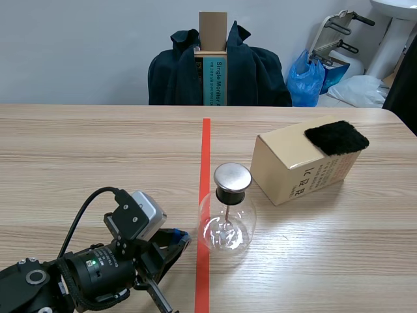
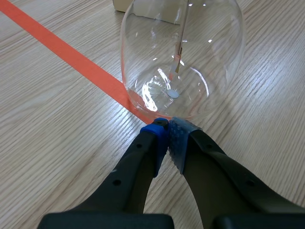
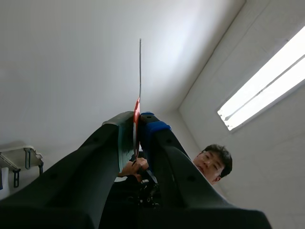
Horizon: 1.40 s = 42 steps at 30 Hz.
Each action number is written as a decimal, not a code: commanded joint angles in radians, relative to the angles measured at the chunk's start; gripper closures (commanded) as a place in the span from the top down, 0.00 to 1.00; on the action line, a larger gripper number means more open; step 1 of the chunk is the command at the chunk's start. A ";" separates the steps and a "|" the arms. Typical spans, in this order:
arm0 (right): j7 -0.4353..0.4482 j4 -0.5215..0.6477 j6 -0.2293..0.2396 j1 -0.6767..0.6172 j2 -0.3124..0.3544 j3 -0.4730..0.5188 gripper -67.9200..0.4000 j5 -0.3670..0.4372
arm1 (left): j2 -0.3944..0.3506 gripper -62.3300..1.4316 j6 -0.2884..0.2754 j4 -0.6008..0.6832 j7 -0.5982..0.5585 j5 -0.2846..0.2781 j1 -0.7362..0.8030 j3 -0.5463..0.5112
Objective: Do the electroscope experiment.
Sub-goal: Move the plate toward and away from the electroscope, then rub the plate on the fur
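- Your electroscope (image 1: 226,212) stood upright at the scene view's lower centre, long axis vertical, metal cap uppermost.
- Your left gripper (image 2: 167,129) had its pads pressed together on nothing, tips just at the glass bulb's foot, perhaps touching it.
- Your right gripper (image 3: 138,123) pinched a thin strip (image 3: 140,67) that pointed straight ahead of it, toward the ceiling (image 3: 71,47).

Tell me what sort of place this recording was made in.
Probably an office or lab room: a wooden table, a dark jacket slung behind it, and a ceiling strip light. The glass electroscope hints at a physics demo.
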 commanded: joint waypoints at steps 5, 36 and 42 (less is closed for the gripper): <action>0.010 0.010 0.077 0.014 0.117 0.034 0.02 0.138 | -0.039 0.07 -0.002 0.102 -0.021 0.001 0.061 -0.008; 0.018 -0.039 0.271 0.048 0.173 0.041 0.02 0.204 | -0.228 1.00 0.016 0.620 -0.103 0.060 0.541 -0.239; 0.018 -0.141 0.357 0.132 0.134 0.026 0.02 0.090 | -0.233 1.00 0.043 0.620 -0.103 0.061 0.515 -0.240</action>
